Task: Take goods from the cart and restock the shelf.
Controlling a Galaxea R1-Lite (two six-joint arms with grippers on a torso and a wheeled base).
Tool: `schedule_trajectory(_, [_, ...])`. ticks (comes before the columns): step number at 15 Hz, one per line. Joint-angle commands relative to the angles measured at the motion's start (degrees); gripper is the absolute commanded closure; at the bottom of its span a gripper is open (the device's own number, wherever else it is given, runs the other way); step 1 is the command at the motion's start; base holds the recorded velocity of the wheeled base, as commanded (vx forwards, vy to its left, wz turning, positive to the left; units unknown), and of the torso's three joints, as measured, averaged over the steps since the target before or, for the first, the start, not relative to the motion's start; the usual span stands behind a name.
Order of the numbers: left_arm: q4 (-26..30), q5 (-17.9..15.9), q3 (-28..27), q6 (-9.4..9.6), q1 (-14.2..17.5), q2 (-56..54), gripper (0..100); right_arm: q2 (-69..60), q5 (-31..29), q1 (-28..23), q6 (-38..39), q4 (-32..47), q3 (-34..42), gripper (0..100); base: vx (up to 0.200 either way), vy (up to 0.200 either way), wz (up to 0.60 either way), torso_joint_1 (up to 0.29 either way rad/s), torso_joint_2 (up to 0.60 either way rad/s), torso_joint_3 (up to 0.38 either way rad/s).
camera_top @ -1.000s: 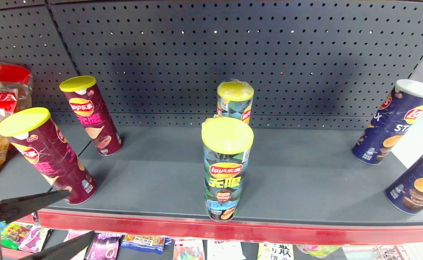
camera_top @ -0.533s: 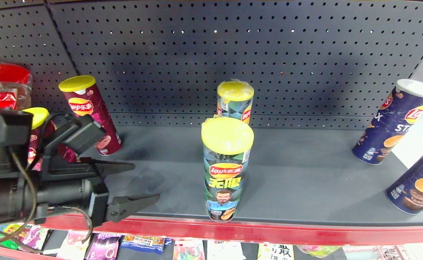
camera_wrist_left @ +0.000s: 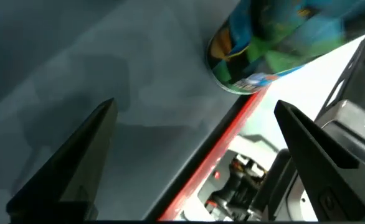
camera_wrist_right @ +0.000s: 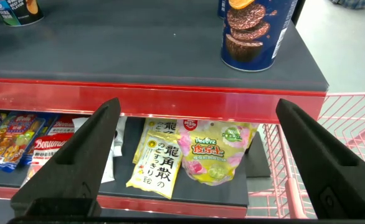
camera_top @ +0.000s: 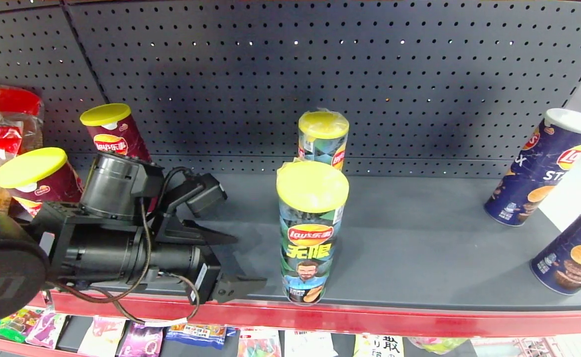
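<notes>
Risk of knocking tall green-and-blue cardboard chip can (camera_top: 310,238) with yellow plastic lid, upright just beyond tips of wide-open, empty black left gripper (camera_top: 250,262), off front edge of red-lipped dark grey metal shelf (camera_top: 419,248) by clipping it with one finger.

Left end effector (camera_top: 250,262), right end effector (camera_wrist_right: 198,104): splayed.

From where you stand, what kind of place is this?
Most likely a shop aisle, or a mock-up of one: tall chip cans stand on a grey shelf with a pegboard back, snack packets lie beneath it, and a pink wire cart stands nearby.
</notes>
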Motion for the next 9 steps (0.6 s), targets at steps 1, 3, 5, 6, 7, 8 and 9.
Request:
schedule_trajectory(1, [0.01, 0.06, -0.19, 0.79, -0.11, 2.22, 0, -0.02, 0.04, 0.01, -0.01, -0.01, 0.01, 0, 0.000, 0.000, 0.00, 0.000, 0.00, 0.000])
schedule_trajectory(3, [0.01, 0.06, -0.28, 2.11, -0.20, 3.36, 0, -0.02, 0.04, 0.01, -0.01, -0.01, 0.01, 0, 0.000, 0.000, 0.00, 0.000, 0.00, 0.000])
schedule_trajectory(5, [0.01, 0.15, -1.16, 2.46, -0.20, 4.41, 0, -0.02, 0.04, 0.01, -0.01, -0.01, 0.01, 0, 0.000, 0.000, 0.00, 0.000, 0.00, 0.000])
schedule_trajectory(6, [0.01, 0.15, -1.77, 2.55, -0.20, 4.94, 0, -0.02, 0.04, 0.01, -0.01, -0.01, 0.01, 0, 0.000, 0.000, 0.00, 0.000, 0.00, 0.000])
schedule_trajectory(7, [0.01, 0.15, -2.30, 2.55, -0.28, 5.29, 0, -0.02, 0.04, 0.01, -0.01, -0.01, 0.01, 0, 0.000, 0.000, 0.00, 0.000, 0.00, 0.000])
schedule_trajectory(8, [0.01, 0.15, -2.74, 2.63, -0.28, 5.73, 0, -0.02, 0.04, 0.01, -0.01, -0.01, 0.01, 0, 0.000, 0.000, 0.00, 0.000, 0.00, 0.000])
schedule_trajectory(9, [0.01, 0.24, -3.18, 2.63, -0.28, 6.17, 0, -0.02, 0.04, 0.01, -0.01, -0.01, 0.01, 0, 0.000, 0.000, 0.00, 0.000, 0.00, 0.000])
